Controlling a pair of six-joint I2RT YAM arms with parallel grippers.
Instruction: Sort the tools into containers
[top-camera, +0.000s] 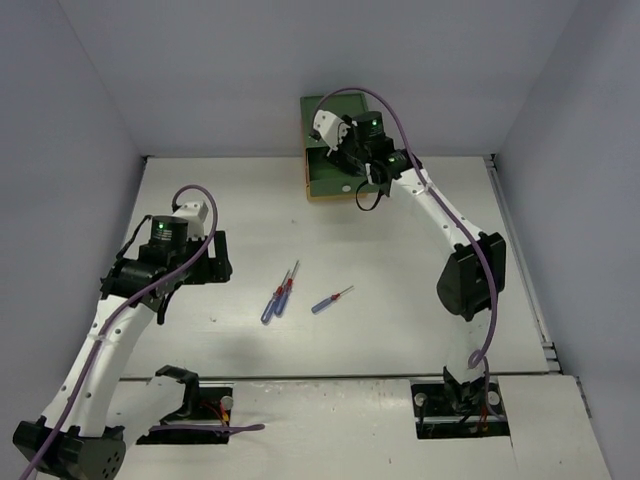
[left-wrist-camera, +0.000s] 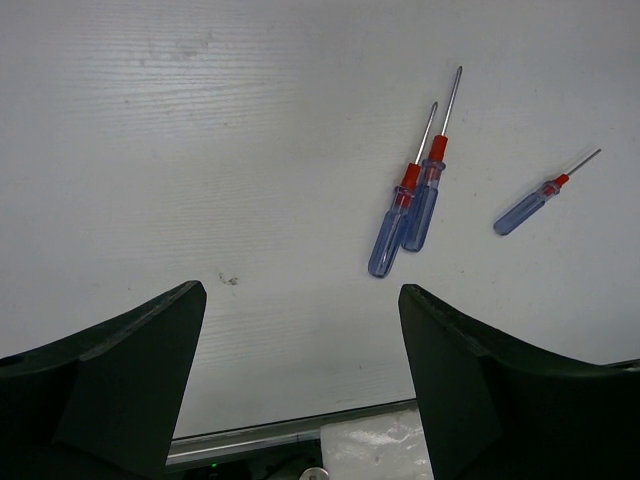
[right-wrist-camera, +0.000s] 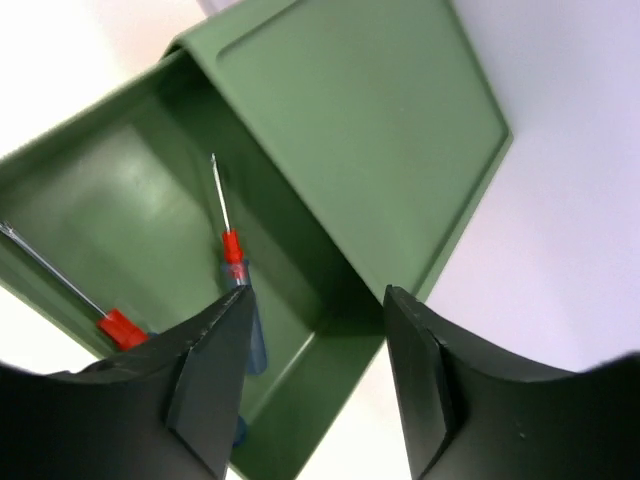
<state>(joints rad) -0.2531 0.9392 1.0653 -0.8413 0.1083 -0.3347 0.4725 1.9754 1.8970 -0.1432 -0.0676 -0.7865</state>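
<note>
Three thin screwdrivers with blue handles and red collars lie on the white table. Two lie side by side (top-camera: 281, 293) (left-wrist-camera: 412, 203) and one a little to their right (top-camera: 331, 300) (left-wrist-camera: 538, 199). My left gripper (top-camera: 220, 262) (left-wrist-camera: 300, 300) is open and empty, left of them and above the table. The green drawer (top-camera: 330, 172) (right-wrist-camera: 150, 200) of the cabinet at the back is pulled open. Two more screwdrivers lie in it, one by my left finger (right-wrist-camera: 235, 262) and one further left (right-wrist-camera: 112, 322). My right gripper (top-camera: 345, 152) (right-wrist-camera: 317, 300) is open and empty above that drawer.
The cabinet's green top (right-wrist-camera: 370, 110) stands against the back wall. Only an orange-yellow strip (top-camera: 325, 196) of the lower drawers shows under the green one. Grey walls close in the left, back and right sides. The table's front edge rail (left-wrist-camera: 260, 435) lies below my left gripper.
</note>
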